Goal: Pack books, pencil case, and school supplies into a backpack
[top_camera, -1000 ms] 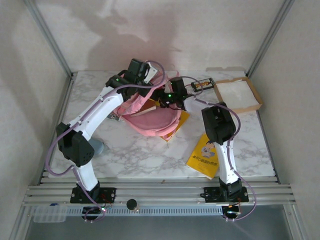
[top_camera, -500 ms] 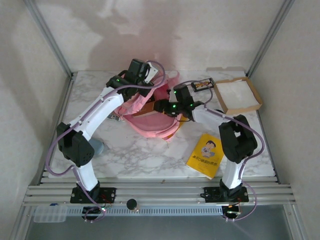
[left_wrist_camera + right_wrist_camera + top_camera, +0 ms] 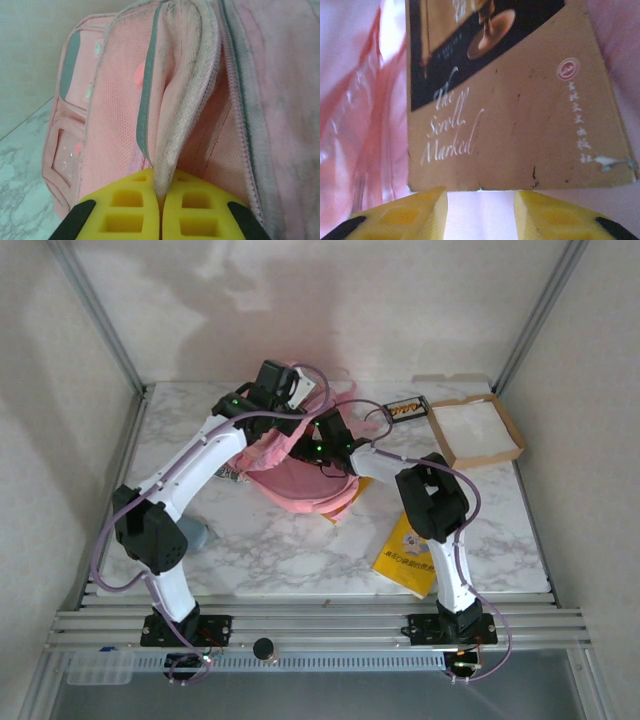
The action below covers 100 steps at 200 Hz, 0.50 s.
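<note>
The pink backpack lies at the middle back of the table with its mouth held up. My left gripper is shut on a fuzzy pink flap of the backpack; the flap is pinched between the yellow pads. My right gripper reaches into the mouth from the right. Its jaws stand apart, with a brown book just beyond the fingertips, inside the pink lining. One yellow book lies front right, partly under my right arm. Another yellow book's corner shows by the backpack.
A brown tray with a white inside sits at the back right. A small dark oblong case with orange print lies left of it. A grey-blue thing lies by my left arm. Metal frame posts border the table.
My right gripper has moved left, deeper into the backpack's mouth, with the brown book ahead of it, and its jaws have narrowed. The right elbow now covers part of the front yellow book. The left arm held still.
</note>
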Available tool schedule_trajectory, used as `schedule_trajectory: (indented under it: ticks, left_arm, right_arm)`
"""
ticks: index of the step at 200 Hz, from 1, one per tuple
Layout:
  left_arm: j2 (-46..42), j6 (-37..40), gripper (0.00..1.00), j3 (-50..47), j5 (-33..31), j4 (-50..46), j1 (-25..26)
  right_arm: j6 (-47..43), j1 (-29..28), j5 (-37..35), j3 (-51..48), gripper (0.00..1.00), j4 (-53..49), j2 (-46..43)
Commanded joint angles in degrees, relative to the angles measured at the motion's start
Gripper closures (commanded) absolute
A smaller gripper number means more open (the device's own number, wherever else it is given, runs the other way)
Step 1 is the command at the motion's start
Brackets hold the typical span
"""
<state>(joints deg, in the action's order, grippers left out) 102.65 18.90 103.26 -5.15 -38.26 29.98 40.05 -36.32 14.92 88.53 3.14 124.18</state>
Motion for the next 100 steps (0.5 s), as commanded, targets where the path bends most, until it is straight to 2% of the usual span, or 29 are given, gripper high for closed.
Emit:
schedule_trajectory:
  ticks: [1, 21, 41, 68, 100]
  left_arm:
    - [-4.2, 0.7, 1.00, 0.2, -0.4, 3.8, -0.2]
    - [-3.7, 0.9, 1.00, 0.1, -2.2, 3.6, -0.5]
    - [-3.8, 0.5, 1.00, 0.0, -3.8, 3.4, -1.0]
    - [-3.7, 0.2, 1.00, -1.2, -4.9, 3.5, -1.8]
    - [-3.9, -2.2, 1.00, -3.8, -5.0, 4.7, -2.1]
  right_arm:
    - [0.1, 0.6, -4.2, 5.3, 0.60, 7.3, 3.4]
    - [-0.1, 1.1, -2.8, 6.2, 0.60, 8.3, 4.2]
    - [-1.7, 1.3, -0.3, 0.2, 0.58, 10.6, 0.0]
    - [-4.7, 1.6, 1.6, -12.1, 0.52, 11.3, -10.9]
    - [-6.5, 2.7, 1.6, -24.9, 0.46, 5.5, -25.1]
